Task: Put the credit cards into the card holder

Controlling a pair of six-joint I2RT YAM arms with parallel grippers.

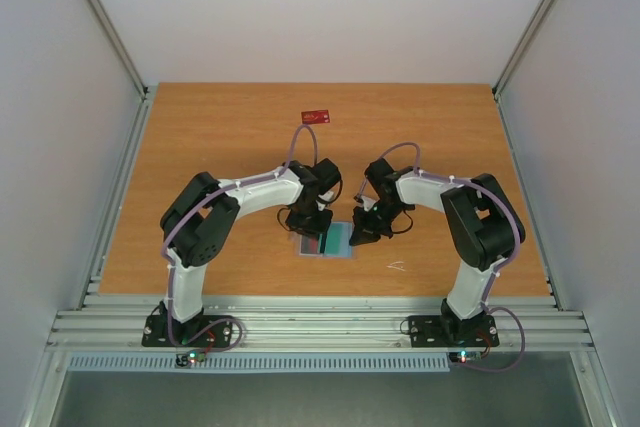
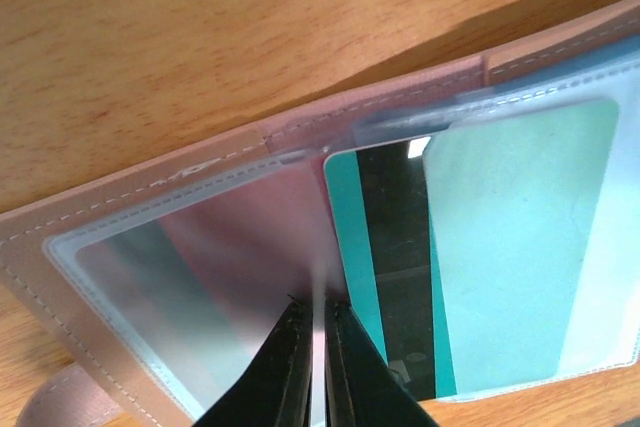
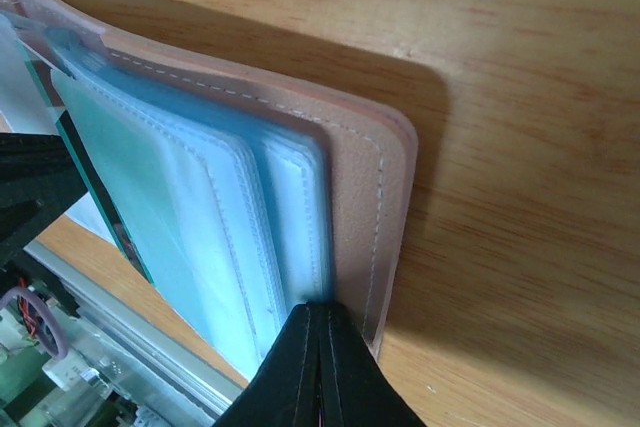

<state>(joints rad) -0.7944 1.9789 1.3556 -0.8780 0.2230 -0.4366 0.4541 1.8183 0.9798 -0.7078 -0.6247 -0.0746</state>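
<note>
We find the left gripper [image 2: 315, 303] pushing the teal card into a clear sleeve [image 2: 200, 267], the right gripper [image 3: 319, 309] shut at the card holder [image 3: 372, 207] edge, apparently keeping it spread.

Right end effector [image 3: 320, 322], jaws pressed together, its tip touching the near edge of the open card holder [image 3: 372, 197]. The holder's tan stitched cover lay on the bench [image 3: 500, 67], just right of the tip. A stack of clear blue-tinted leaves [image 3: 270, 217] fanned away to the left. A teal-green card [image 3: 110, 177] sat in the leftmost leaf. Whether a leaf was pinched could not be told.
</note>
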